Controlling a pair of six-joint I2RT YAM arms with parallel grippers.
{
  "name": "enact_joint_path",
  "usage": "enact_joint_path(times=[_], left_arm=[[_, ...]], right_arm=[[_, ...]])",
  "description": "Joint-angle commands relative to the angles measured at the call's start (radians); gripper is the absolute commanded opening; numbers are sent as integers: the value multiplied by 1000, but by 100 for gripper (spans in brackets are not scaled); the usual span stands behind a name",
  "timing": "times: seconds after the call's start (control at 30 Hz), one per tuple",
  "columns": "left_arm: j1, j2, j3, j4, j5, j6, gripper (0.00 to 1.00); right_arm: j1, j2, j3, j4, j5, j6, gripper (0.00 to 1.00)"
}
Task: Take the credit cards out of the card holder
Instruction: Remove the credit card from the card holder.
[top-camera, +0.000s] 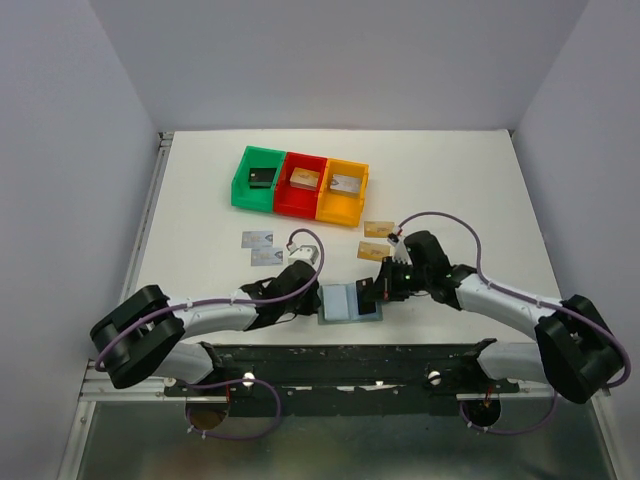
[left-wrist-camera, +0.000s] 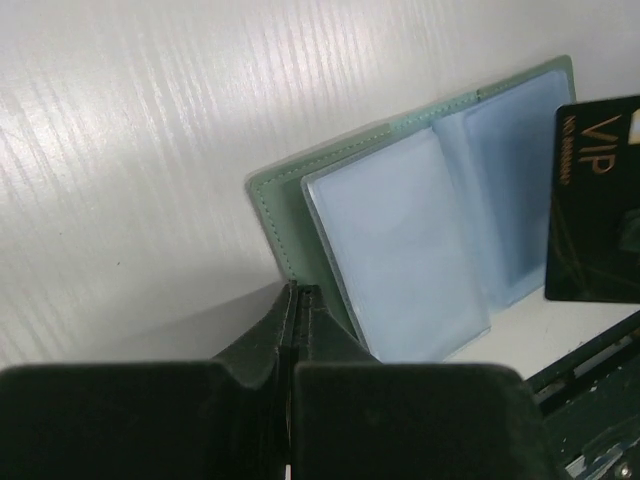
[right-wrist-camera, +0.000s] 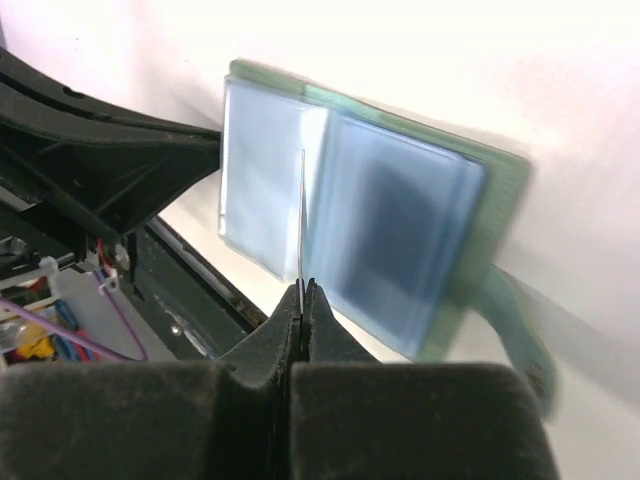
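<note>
The card holder (top-camera: 345, 303) lies open near the table's front edge, its pale blue pockets (left-wrist-camera: 400, 250) facing up inside a green cover (right-wrist-camera: 500, 190). My right gripper (right-wrist-camera: 303, 290) is shut on a black credit card (left-wrist-camera: 595, 200) marked VIP. In the right wrist view the card stands edge-on (right-wrist-camera: 302, 215) above the holder's middle. My left gripper (left-wrist-camera: 297, 292) is shut, its tips against the holder's green left edge; whether they pinch it I cannot tell. Two silvery cards (top-camera: 260, 248) and two tan-gold cards (top-camera: 374, 239) lie flat on the table behind the arms.
A green bin (top-camera: 238, 186), a red bin (top-camera: 288, 193) and an orange bin (top-camera: 338, 210) stand in a row at the back, each with a card inside. The dark base rail (top-camera: 340, 360) runs just in front of the holder. White walls close off both sides.
</note>
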Motion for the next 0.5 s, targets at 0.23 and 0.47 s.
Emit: enact_joint_path(times=[0.23,0.47], left_arm=[[-18,-216,-18,-190,28,127,18],[-14,-304,102,-205,-4,193,99]], right_arm=[[-12,-188,148,-337,83,-249,0],[8,-202,289,-484,38,-424,0]])
